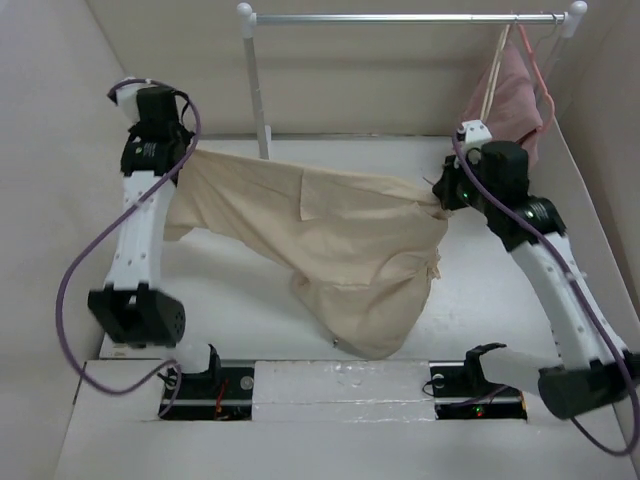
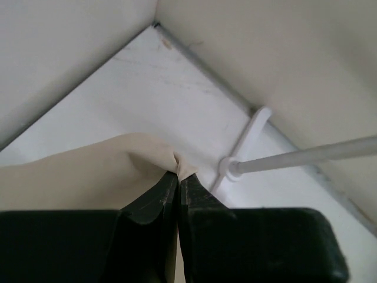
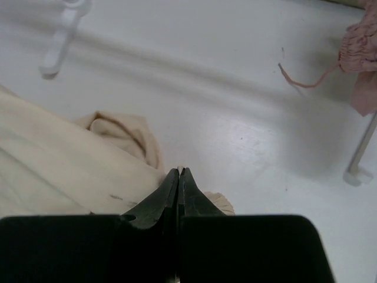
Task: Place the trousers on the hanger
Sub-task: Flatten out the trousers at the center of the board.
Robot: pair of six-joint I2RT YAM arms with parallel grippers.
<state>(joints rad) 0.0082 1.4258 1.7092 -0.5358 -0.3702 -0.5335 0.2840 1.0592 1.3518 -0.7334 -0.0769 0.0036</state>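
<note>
The beige trousers [image 1: 340, 250] are held up, stretched between my two grippers, and their middle sags to the table near the front. My left gripper [image 1: 188, 155] is shut on one edge of the cloth at the back left; the left wrist view shows its tips [image 2: 178, 175] pinching a fold of the trousers [image 2: 88, 177]. My right gripper [image 1: 441, 200] is shut on the opposite edge; its tips [image 3: 181, 171] clamp the beige cloth [image 3: 59, 171]. The cream hanger [image 1: 494, 75] hangs from the rail at the back right, partly hidden by a pink garment.
A white clothes rail [image 1: 400, 18] spans the back on a post [image 1: 258, 90]. The dusty-pink garment [image 1: 515, 95] hangs on a thin pink hanger [image 1: 540, 70] at the rail's right end. Rack feet lie on the table [image 2: 247, 138] [image 3: 59, 41]. Beige walls close in left, back and right.
</note>
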